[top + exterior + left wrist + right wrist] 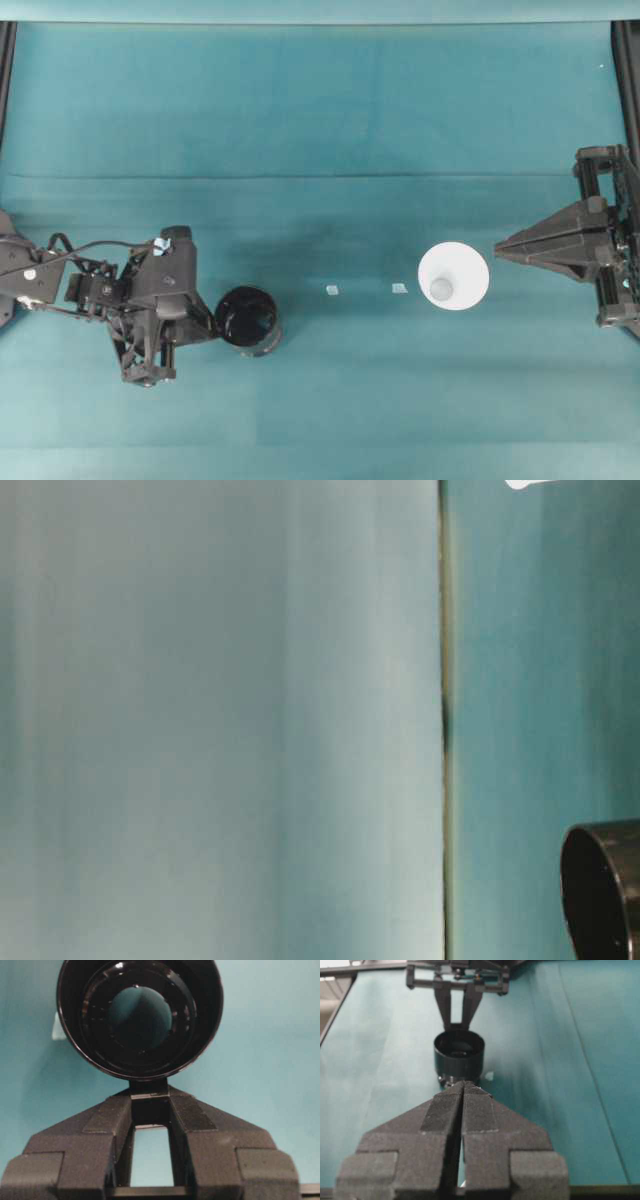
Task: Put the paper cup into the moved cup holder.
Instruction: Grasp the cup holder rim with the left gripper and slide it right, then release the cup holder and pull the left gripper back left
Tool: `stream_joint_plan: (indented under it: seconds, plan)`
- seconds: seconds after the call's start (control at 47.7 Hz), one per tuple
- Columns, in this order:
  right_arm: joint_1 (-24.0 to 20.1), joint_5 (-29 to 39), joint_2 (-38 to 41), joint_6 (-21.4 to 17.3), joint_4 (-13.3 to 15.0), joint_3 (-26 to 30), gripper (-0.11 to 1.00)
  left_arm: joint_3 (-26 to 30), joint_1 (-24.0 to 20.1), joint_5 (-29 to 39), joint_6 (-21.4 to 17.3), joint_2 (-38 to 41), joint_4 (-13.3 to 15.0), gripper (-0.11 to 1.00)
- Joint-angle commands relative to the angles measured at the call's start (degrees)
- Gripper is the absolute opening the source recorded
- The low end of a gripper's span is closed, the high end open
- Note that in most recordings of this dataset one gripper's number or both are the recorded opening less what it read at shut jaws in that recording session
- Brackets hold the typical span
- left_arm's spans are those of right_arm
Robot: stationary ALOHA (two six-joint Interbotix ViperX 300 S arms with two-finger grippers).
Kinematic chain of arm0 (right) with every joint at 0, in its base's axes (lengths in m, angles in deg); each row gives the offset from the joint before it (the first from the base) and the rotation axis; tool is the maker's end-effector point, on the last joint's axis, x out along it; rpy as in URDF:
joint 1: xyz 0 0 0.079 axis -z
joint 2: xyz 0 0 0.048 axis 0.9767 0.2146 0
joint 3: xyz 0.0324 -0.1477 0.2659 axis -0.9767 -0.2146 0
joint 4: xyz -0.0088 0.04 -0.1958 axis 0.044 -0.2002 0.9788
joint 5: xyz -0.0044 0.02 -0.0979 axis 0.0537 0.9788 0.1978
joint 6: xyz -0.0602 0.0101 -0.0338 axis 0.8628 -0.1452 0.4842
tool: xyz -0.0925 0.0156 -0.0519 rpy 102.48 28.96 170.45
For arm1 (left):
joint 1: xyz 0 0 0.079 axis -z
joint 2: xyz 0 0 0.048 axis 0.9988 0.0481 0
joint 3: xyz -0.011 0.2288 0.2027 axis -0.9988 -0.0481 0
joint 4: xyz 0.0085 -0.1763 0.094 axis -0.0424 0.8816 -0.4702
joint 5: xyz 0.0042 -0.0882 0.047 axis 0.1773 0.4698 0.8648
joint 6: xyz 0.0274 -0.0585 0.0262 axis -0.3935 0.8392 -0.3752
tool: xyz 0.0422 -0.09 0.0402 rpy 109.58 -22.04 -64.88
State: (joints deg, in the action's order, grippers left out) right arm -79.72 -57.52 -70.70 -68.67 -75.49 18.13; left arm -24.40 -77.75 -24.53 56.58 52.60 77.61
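Observation:
The glossy black cup holder stands left of the table's middle, its open mouth up. My left gripper reaches it from the left. In the left wrist view the left gripper has its jaws pressed on both sides of the stubby handle below the cup holder. The white paper cup stands upright and free at the right. My right gripper is shut and empty just right of the cup's rim, not touching it. The right wrist view shows the right gripper shut, with the cup holder far ahead.
Two small pale markers lie on the teal cloth between holder and cup. Black frame rails run along the table's right side. The table-level view catches only an edge of the cup holder.

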Motion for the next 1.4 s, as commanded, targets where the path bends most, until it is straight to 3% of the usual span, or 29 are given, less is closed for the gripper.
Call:
stream_joint_plan:
  seconds: [0.0, 0.252, 0.419, 0.566, 0.881, 1.384]
  plan:
    - [-0.18, -0.18, 0.35, -0.44, -0.18, 1.23, -0.03, 0.97, 0.09, -0.18, -0.35, 0.09, -0.09, 0.20]
    - [-0.09, -0.18, 0.35, -0.44, -0.18, 1.23, -0.03, 3.08, -0.97, -0.62, -3.25, -0.09, -0.09, 0.20]
    - [-0.18, -0.09, 0.35, -0.44, -0.18, 1.23, -0.03, 6.77, -3.25, -0.26, -7.73, -0.44, -0.09, 0.20]
    - [-0.09, -0.09, 0.35, -0.53, -0.18, 1.23, -0.03, 10.63, -5.54, 1.93, -12.48, -0.09, -0.09, 0.20]
    - [-0.09, -0.09, 0.53, -0.44, -0.18, 1.14, -0.03, 16.88, -8.35, 7.03, -17.40, 4.48, -0.09, 0.20]
    - [-0.09, -0.09, 1.32, -0.35, -0.18, 1.05, -0.03, 21.01, -8.35, 10.20, -18.72, 11.34, -0.09, 0.20]
